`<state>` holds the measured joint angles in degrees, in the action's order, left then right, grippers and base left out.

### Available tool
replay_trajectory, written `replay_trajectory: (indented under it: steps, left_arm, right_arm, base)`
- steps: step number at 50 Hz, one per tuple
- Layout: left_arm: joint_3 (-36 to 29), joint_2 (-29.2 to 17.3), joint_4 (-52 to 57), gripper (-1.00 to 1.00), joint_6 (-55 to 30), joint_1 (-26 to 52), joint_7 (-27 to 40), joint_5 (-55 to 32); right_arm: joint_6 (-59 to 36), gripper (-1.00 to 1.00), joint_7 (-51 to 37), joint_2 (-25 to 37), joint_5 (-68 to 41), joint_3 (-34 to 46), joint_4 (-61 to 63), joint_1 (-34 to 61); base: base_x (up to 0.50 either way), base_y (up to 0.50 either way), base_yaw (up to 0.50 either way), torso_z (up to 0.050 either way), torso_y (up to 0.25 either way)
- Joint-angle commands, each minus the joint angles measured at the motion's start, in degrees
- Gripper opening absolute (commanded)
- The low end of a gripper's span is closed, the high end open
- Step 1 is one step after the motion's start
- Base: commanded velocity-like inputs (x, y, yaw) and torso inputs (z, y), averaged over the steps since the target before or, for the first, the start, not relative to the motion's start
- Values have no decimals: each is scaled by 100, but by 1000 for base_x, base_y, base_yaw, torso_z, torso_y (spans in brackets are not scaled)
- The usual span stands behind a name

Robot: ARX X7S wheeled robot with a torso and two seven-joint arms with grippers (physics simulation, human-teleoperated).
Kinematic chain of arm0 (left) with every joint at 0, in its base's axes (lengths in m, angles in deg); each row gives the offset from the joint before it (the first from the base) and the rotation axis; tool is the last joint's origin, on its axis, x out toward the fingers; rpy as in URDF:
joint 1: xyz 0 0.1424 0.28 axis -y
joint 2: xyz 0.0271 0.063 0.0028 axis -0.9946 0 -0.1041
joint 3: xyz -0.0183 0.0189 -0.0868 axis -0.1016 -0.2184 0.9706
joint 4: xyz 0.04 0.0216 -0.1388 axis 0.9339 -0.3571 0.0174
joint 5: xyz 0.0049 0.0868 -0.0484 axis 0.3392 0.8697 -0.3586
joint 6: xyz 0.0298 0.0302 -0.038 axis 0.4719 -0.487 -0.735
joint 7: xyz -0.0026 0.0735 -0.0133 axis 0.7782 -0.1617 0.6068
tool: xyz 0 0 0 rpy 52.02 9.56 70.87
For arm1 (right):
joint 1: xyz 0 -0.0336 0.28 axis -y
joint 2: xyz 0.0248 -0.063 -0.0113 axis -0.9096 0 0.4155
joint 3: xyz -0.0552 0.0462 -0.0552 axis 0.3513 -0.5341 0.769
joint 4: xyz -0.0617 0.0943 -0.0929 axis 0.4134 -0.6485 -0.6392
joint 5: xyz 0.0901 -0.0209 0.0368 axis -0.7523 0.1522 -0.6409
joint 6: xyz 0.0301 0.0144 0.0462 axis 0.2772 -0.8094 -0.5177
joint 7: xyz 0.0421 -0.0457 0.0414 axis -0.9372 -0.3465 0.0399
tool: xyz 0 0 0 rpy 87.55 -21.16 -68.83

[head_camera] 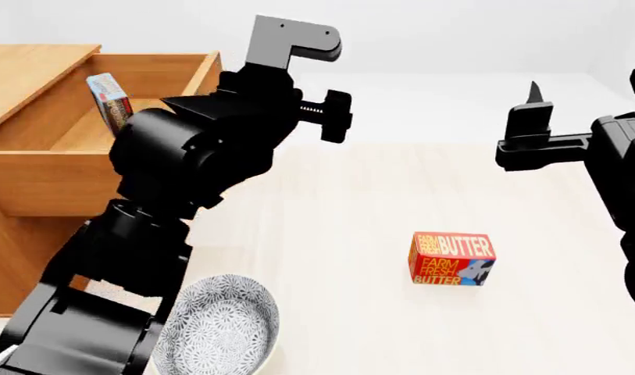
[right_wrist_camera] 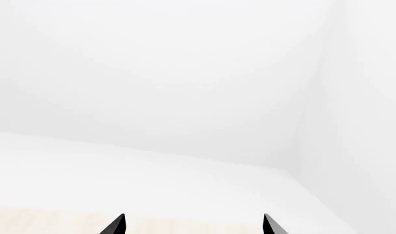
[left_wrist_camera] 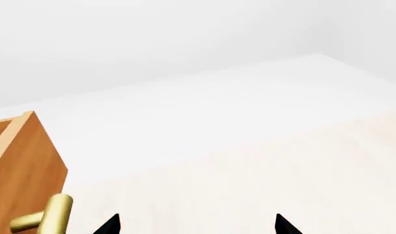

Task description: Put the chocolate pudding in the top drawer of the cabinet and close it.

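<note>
The orange-brown cabinet [head_camera: 20, 78] stands at the left of the head view. Its top drawer [head_camera: 77, 181] is pulled open. The chocolate pudding [head_camera: 108, 100], a thin blue and red box, leans on edge inside the drawer near its back. My left arm reaches across the drawer's front, and its fingers are visible in the head view. In the left wrist view my left gripper [left_wrist_camera: 196, 226] is open and empty, with the drawer's front corner [left_wrist_camera: 26, 161] and brass handle [left_wrist_camera: 48, 217] just beside it. My right gripper [head_camera: 531, 117] is raised at the right, and the right wrist view [right_wrist_camera: 193, 225] shows it open and empty.
A red-orange "Farm Fresh Butter" box [head_camera: 453, 258] lies on the pale table [head_camera: 338, 203] right of centre. A patterned grey bowl [head_camera: 218, 328] sits near the front edge, beside my left arm. White walls lie behind.
</note>
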<state>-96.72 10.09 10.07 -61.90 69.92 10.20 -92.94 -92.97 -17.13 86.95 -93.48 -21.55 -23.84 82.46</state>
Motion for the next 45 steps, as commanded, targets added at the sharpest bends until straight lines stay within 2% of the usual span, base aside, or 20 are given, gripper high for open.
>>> replay_trajectory:
  steps: [1, 6, 15, 22, 30, 45]
  left_arm:
    - [-623, 242, -1523, 100, 1090, 278, 18, -178]
    - [-1710, 248, -2314, 100, 1634, 601, -26, -1082]
    - [-4154, 251, -3217, 100, 2792, 1017, 171, -3428]
    - [-5439, 252, -3452, 100, 2974, 1195, 316, -4945]
    - [-6071, 252, -3567, 100, 3136, 1255, 278, -5620]
    - [-6276, 252, -4237, 100, 3278, 1178, 75, -5798]
  right_arm:
    - [94, 100, 67, 21, 61, -31, -30, -93]
    - [118, 100, 96, 46, 77, -47, -59, -117]
    - [150, 100, 113, 64, 105, -46, -52, -183]
    - [251, 100, 144, 110, 127, -101, -41, -324]
    - [299, 100, 186, 145, 168, -115, -30, -402]
    - [340, 100, 203, 138, 223, -100, -74, -482]
  base:
    - [0, 0, 0, 0, 0]
    - [0, 0, 0, 0, 0]
    - [0, 0, 0, 0, 0]
    - [0, 0, 0, 0, 0]
    - [0, 0, 0, 0, 0]
    - [0, 0, 0, 0, 0]
